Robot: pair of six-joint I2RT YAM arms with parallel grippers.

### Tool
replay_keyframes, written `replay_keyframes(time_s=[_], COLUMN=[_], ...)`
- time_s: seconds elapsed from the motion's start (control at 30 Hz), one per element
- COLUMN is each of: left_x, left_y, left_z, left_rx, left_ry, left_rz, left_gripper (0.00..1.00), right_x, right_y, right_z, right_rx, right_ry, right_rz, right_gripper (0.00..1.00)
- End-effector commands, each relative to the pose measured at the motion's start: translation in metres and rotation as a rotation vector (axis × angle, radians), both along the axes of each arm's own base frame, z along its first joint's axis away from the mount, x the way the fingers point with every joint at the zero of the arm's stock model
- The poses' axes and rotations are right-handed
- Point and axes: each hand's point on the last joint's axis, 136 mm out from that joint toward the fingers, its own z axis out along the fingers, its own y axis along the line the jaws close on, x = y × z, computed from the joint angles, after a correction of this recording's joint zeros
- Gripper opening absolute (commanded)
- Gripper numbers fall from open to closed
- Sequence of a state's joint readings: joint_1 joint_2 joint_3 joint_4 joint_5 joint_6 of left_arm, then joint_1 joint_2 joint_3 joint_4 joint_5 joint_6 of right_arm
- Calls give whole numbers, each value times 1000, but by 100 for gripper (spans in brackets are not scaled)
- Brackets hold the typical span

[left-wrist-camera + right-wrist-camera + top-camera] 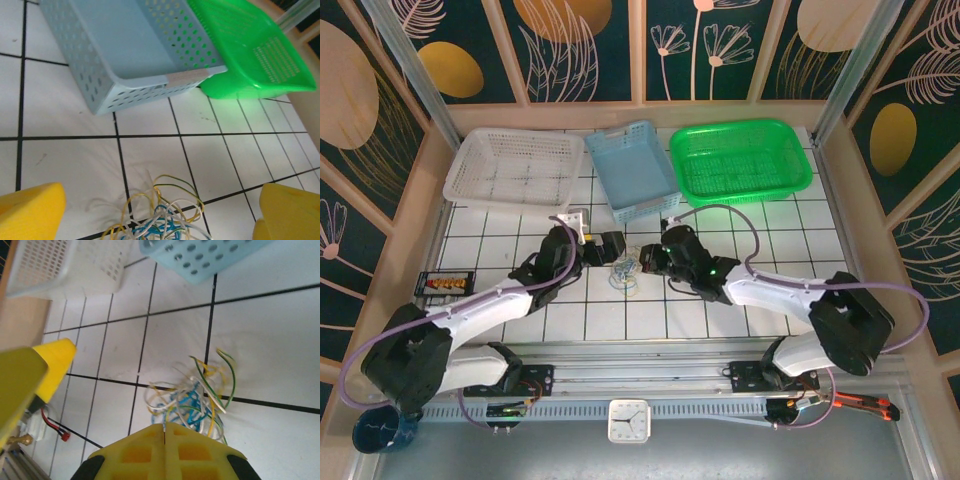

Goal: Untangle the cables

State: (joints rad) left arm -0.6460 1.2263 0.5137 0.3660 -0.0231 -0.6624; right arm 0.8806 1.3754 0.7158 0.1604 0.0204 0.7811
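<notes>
Yellow fingers (31, 210) of our left gripper (608, 252) are standing spread wide. Between them we are looking down on the cables (159, 220), a loose tangle of blue, white and yellowish loops lying on the white tiled table (65, 165). Our right gripper (165, 432) is holding its fingers pressed flat together, the seam closed. Its tip is sitting right at the edge of the tangle, and we are not managing to tell whether any strand is caught there. From above, we are seeing the bundle lying between the two grippers, which are pointing at it from either side. It is resting just in front of the blue basket (632, 170), which is standing between a white basket (515, 165) and a green basket (740, 158).
</notes>
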Motion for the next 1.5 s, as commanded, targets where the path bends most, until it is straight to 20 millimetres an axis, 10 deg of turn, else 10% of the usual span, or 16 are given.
replay_keyframes(time_s=[0.0,0.53,0.87,1.2,1.47], left_x=[-5,-29,-24,-15,-19], left_y=[-10,-64,-83,-104,-106], left_z=[16,5,33,30,0], left_rx=[-14,118,89,71,63], left_ry=[-111,-312,-458,-488,-422], left_rz=[-96,-336,-365,-414,-434], left_gripper=[99,94,93,76,43], right_x=[10,15,6,-2,-3], right_y=[-7,-24,-18,-4,2], right_z=[32,81,83,103,157], right_rx=[-9,45,80,129,218], right_ry=[-78,-150,-132,-146,-220], right_rz=[-2,34,68,113,135], right_gripper=[0,0,0,0,0])
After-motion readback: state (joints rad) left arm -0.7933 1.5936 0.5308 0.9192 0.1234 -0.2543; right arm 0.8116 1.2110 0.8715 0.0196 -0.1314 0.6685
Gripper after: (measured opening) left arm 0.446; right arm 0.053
